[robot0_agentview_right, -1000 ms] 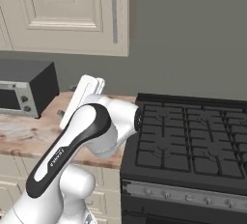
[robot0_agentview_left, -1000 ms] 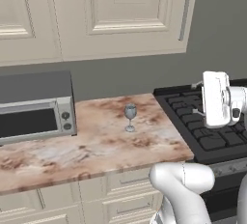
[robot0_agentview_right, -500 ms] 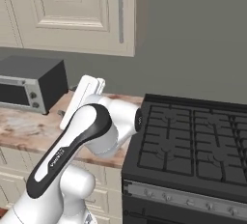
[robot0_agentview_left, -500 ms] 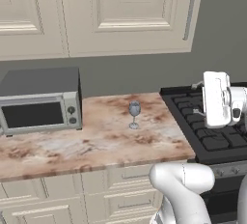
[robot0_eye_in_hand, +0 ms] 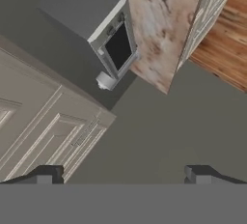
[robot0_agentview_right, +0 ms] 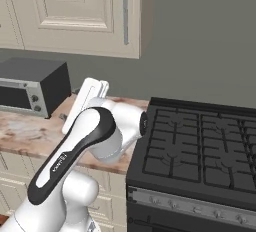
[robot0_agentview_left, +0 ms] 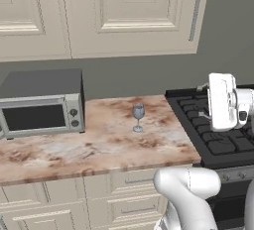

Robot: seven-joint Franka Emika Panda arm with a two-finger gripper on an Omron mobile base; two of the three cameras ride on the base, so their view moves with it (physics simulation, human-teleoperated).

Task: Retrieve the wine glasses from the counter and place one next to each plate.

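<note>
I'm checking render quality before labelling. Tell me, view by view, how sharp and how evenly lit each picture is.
Left base view: even, flat light, no glare; the glass on the counter is small but legible. Right base view: equally even; the arm shows soft highlights. Hand view: rolled and softer, with the toaster oven slightly blurred and the open gripper dark at the bottom.

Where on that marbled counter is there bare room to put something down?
The counter is bare between the toaster oven and the wine glass, and along its front edge. The strip between the glass and the stove is narrower.
</note>
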